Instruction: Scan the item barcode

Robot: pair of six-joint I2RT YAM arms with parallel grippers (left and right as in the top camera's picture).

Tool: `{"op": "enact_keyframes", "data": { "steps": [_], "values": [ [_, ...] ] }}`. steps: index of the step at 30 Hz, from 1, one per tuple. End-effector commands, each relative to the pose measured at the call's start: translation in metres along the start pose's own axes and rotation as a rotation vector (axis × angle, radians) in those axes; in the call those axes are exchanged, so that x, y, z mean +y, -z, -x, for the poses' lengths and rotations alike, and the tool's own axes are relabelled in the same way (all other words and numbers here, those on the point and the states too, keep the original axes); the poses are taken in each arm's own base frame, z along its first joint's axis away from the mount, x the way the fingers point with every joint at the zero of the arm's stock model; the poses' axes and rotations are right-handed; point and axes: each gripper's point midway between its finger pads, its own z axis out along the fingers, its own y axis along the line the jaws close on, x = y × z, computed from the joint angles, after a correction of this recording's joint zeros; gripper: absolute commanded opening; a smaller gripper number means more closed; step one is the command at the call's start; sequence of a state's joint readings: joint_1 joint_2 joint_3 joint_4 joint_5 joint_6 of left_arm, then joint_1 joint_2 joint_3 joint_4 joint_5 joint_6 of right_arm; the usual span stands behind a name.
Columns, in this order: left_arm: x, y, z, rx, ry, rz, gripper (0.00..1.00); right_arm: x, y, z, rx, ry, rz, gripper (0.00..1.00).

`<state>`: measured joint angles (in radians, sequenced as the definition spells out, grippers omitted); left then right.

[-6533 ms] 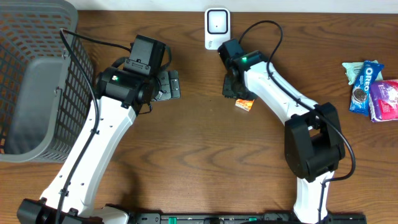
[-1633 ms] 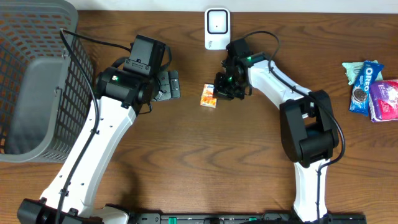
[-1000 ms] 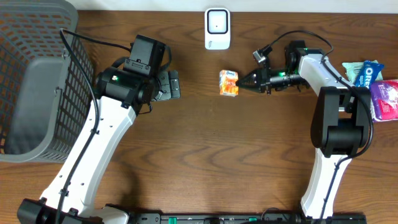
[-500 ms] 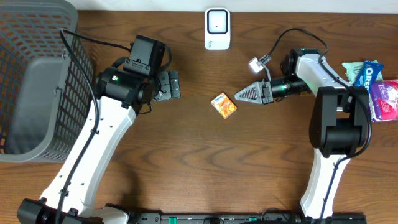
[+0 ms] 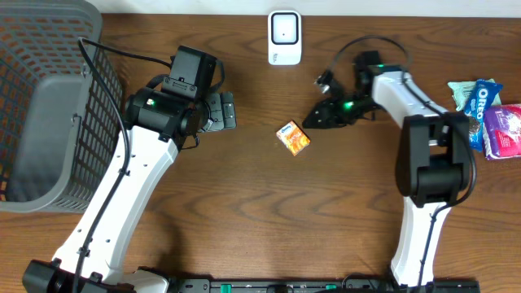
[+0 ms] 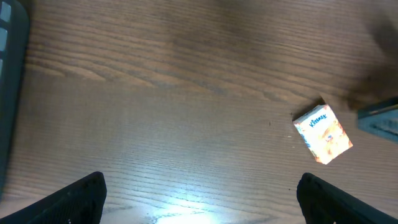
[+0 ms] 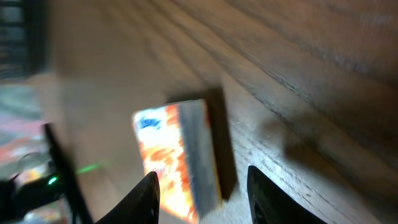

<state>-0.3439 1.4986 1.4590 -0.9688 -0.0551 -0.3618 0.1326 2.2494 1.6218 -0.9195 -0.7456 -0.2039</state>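
A dark wood-grain tabletop (image 5: 260, 203) carries a small orange tissue pack (image 5: 294, 137), which lies flat and askew near the middle, apart from everything else. A white scanner (image 5: 284, 37) sits at the far edge, well behind the pack. A grey mesh basket (image 5: 49, 41) fills the left end, and a cluster of snack packets (image 5: 488, 114) lies touching one another at the right edge, an Oreo pack (image 5: 479, 112) among them.

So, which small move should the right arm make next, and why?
Probably ease the right end effector forward around the pack and close on it. The pack lies loose on the table, just ahead of the open end effector and well apart from the scanner, so it likely needs a new grip before scanning.
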Motion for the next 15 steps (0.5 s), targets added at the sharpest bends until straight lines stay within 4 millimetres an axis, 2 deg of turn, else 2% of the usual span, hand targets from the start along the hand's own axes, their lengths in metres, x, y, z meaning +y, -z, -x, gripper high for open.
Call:
{"op": "enact_keyframes", "data": {
  "steps": [1, 5, 8, 12, 15],
  "values": [
    [0.002, -0.001, 0.001, 0.001, -0.008, 0.008, 0.98, -0.016, -0.014, 0.001, 0.032, -0.106, -0.196, 0.46],
    [0.002, -0.001, 0.001, 0.001, -0.008, 0.008, 0.98, -0.012, -0.026, 0.005, 0.031, -0.069, -0.259, 0.48],
    [0.002, -0.001, 0.001, 0.001, -0.008, 0.008, 0.98, -0.001, -0.037, 0.005, 0.045, -0.031, -0.268, 0.49],
    [0.002, -0.001, 0.001, 0.001, -0.008, 0.008, 0.98, 0.006, -0.044, -0.003, 0.080, -0.022, -0.277, 0.49],
    [0.002, -0.001, 0.001, 0.001, -0.008, 0.008, 0.98, 0.001, -0.042, -0.015, 0.127, -0.045, -0.314, 0.49]
  ]
}}
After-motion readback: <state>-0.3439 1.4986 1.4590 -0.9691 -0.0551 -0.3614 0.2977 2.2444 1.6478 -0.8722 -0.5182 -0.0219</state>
